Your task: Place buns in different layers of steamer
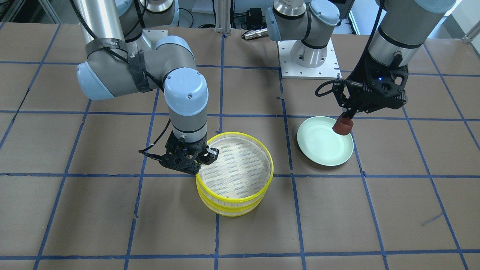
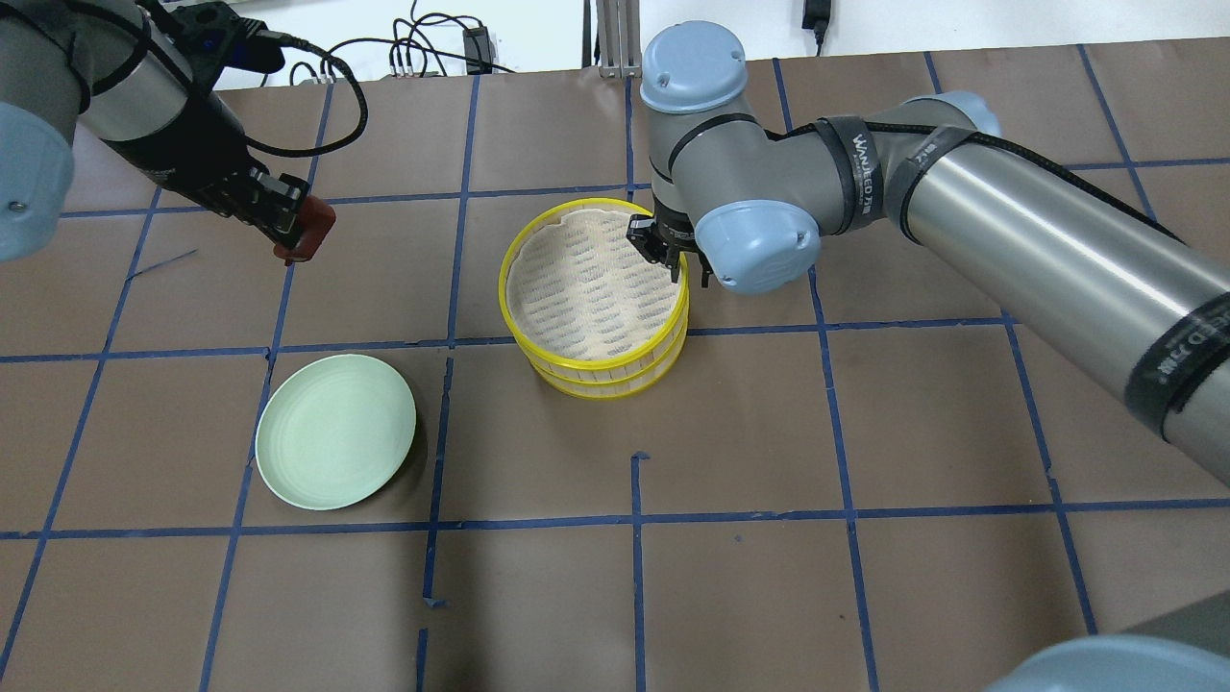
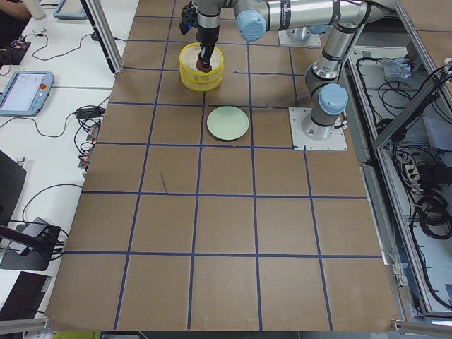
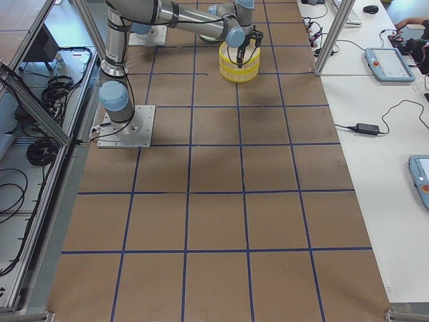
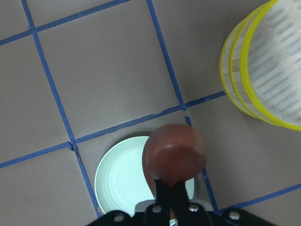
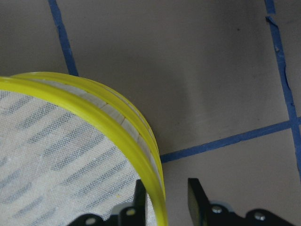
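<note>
Left claw [image 2: 293, 229] well left of the steamer [image 2: 596, 380], up in the air, clamped on the reddish-brown bun [image 2: 313, 229], pale green plate [image 2: 336, 444] nearer the steamer's left, right claw [image 6: 166, 183] at its right rim, parted (one finger inside, one outside).

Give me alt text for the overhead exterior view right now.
The left gripper holds the dark reddish-brown bun raised at upper left, with the pale green plate lower in the frame. At centre, the right gripper sits at the right rim of the two-tray, yellow-rimmed steamer.
</note>
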Tool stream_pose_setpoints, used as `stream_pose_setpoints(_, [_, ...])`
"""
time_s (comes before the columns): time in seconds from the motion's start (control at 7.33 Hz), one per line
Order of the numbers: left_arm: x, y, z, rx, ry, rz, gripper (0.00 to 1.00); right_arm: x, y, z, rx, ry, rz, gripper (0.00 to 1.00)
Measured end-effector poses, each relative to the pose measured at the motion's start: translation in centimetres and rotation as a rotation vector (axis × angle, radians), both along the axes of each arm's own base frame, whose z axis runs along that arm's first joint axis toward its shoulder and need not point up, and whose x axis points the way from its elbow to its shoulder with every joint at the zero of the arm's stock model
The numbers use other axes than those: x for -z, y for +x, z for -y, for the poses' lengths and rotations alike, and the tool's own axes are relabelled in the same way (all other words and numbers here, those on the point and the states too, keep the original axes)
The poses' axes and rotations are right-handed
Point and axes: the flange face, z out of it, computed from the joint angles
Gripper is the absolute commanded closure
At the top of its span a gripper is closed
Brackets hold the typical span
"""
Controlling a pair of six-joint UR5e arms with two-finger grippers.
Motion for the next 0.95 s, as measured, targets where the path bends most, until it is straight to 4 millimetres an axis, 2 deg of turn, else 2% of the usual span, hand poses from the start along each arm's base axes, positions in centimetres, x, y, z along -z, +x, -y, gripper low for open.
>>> stream_pose_setpoints(0.27, [0.1,-1.3,0.0,-0.013,-0.006,-0.019,0.97,-0.1,-0.3,0.3,0.006,-0.011,0.006,0.6])
stream_pose_setpoints(0.68, [0.4,-6.5,0.5,-0.051,-0.06,-0.041,0.97,-0.1,-0.4,0.7,0.008,-0.021,0.015,0.6])
stream_pose_setpoints(0.95, [0.5,-7.8,0.4,-0.042,-0.073,-0.042,0.97,-0.3,-0.6,1.3,-0.011,-0.029,0.017,0.6])
